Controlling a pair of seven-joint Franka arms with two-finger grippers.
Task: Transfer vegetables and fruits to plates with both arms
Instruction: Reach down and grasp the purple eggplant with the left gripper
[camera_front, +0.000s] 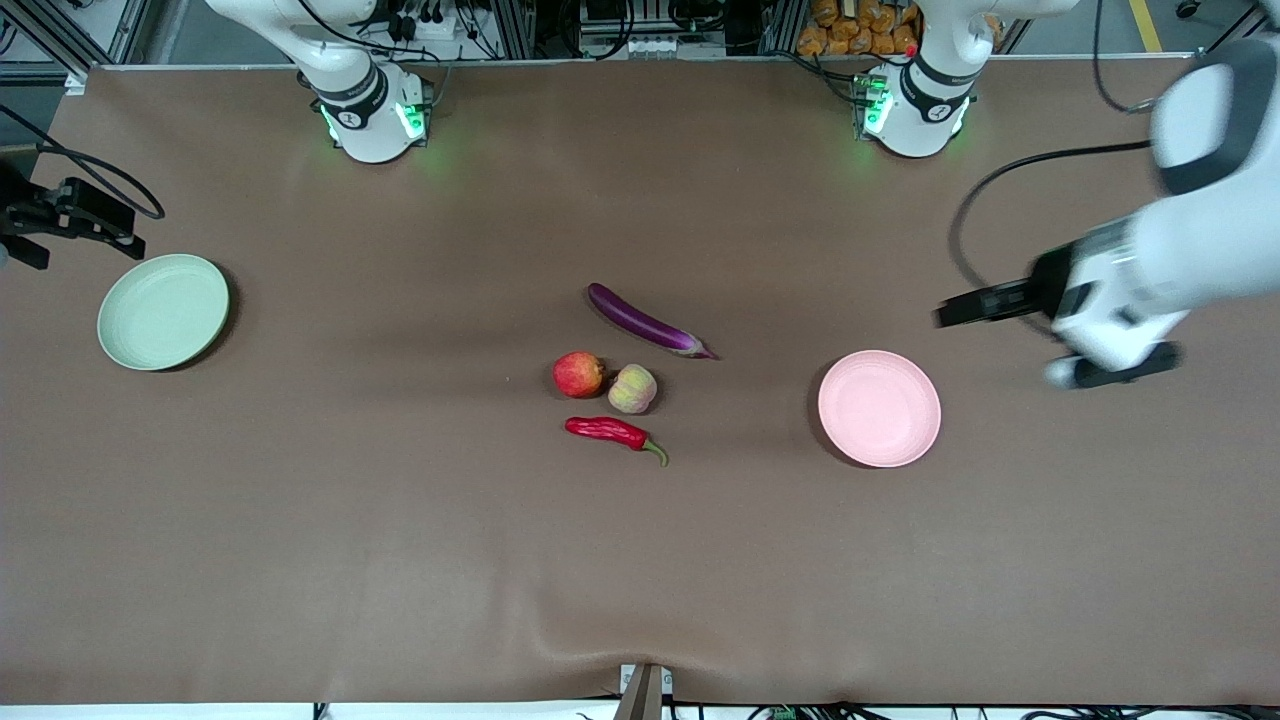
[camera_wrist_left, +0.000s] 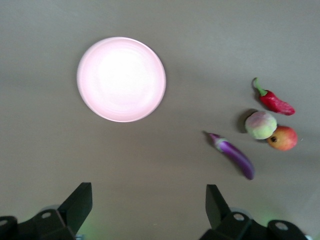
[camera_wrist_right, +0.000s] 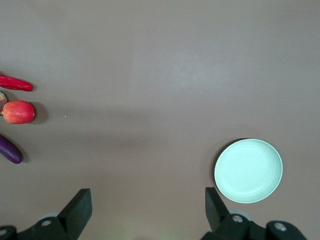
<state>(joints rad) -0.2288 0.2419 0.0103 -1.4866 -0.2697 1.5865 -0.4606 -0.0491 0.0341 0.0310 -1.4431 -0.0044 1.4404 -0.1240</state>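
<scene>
No legible text, label, brand, number or sign found in any of the three views. Each robot base carries a small round mark on its dark collar, too small to read.

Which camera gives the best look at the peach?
The left wrist view: the peach shows whole and large, touching the apple. The front view shows it whole but smaller. The right wrist view catches only a sliver at the frame's edge.
</scene>
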